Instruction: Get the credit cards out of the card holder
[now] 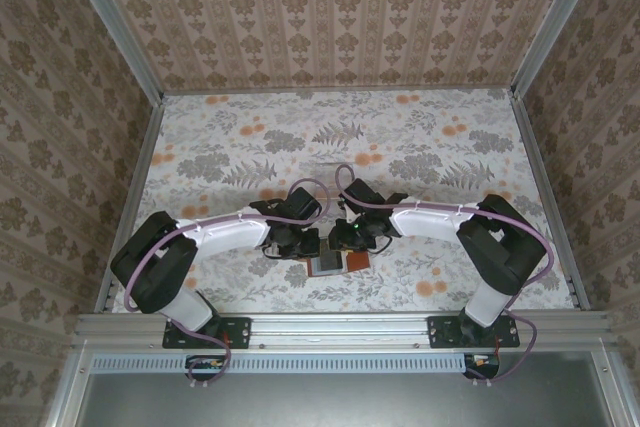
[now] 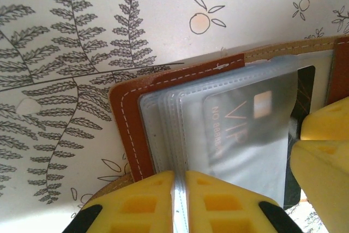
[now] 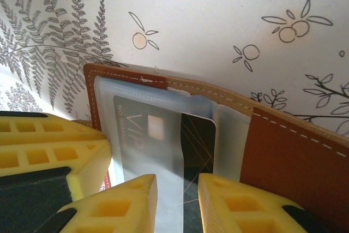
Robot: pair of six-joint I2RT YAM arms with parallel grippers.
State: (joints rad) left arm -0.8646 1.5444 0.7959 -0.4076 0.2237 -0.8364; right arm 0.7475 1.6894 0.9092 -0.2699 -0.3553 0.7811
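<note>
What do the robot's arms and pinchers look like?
Both arms, the left arm and right arm, have white middles and chunky black joints, with a purple cable looping along each. The left gripper and right gripper have bright yellow fingers with little square dents, like waffles, and black patches.

Tablecloth (image 1: 250,137) w/ grey fern & orange flower print lay flat, beige patterned wallpaper walls (image 1: 340,7) stood round it, metal rail (image 1: 340,330) ran along near edge.
</note>
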